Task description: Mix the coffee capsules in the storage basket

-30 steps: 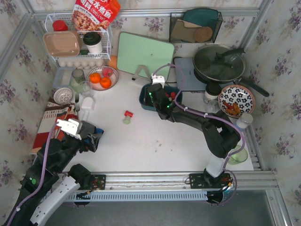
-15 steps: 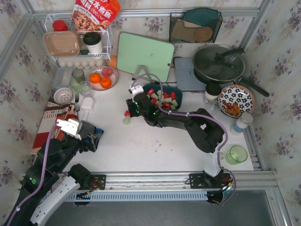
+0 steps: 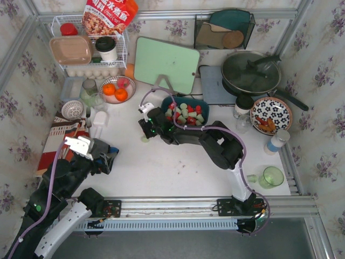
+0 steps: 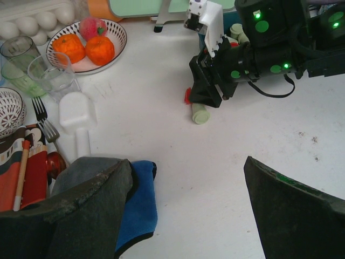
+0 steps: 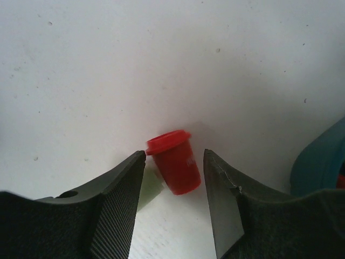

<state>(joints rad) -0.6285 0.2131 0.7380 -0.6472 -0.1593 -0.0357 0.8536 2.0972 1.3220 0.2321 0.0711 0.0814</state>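
The teal storage basket (image 3: 167,102) holds several red and pale green coffee capsules (image 3: 186,113) at mid-table. Left of it, two loose capsules lie on the white table. The red capsule (image 5: 173,162) lies on its side between the fingers of my right gripper (image 5: 174,153), which is open and low over it; a gap shows on the right side. The pale green capsule (image 5: 150,186) is half hidden behind the left finger (image 5: 116,205) and also shows as green capsule (image 4: 200,113). My left gripper (image 4: 187,162) hangs open and empty near the front left, beside a blue cloth (image 4: 137,199).
A bowl of oranges (image 3: 117,89), glasses (image 3: 90,89), a white scoop (image 4: 75,113) and a fork (image 4: 43,121) sit at the left. A green cutting board (image 3: 164,63), a pan (image 3: 250,73), a patterned plate (image 3: 270,114) and a green cup (image 3: 272,176) are behind and to the right.
My right arm has swung left from the basket to the two loose capsules on the table, its jaws narrowing slightly around the red one. The left arm has not moved.
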